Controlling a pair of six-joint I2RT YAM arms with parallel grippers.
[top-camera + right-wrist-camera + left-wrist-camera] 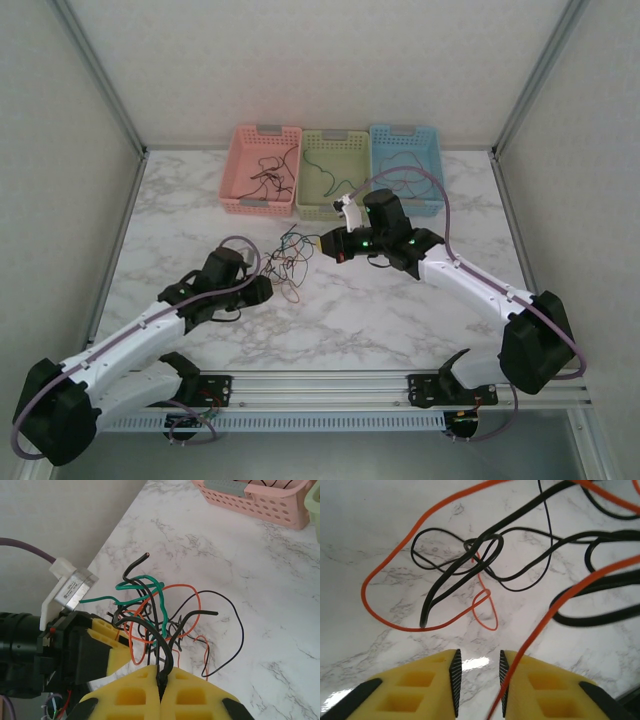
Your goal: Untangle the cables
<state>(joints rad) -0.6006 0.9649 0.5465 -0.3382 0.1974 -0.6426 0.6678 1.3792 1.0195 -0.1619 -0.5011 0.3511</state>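
The cables (290, 258) lie as a tangle of thin black, green and orange wires on the marble table, between the two grippers. My right gripper (161, 680) is shut on a pair of black cables (167, 650), holding part of the bundle up; green (150, 582) and orange (190, 587) wires loop around them. My left gripper (477, 667) hovers low over the table with its jaws a narrow gap apart and marble between them. An orange wire (560, 597) runs across its right finger into the gap. Knotted black cables (470, 570) lie just ahead of it.
Three baskets stand in a row at the back: pink (262, 205), green (330, 210) and blue (405, 132), each holding a few loose wires. The left gripper's yellow fingers (107, 635) sit close beside the lifted bundle. Frame posts flank the table.
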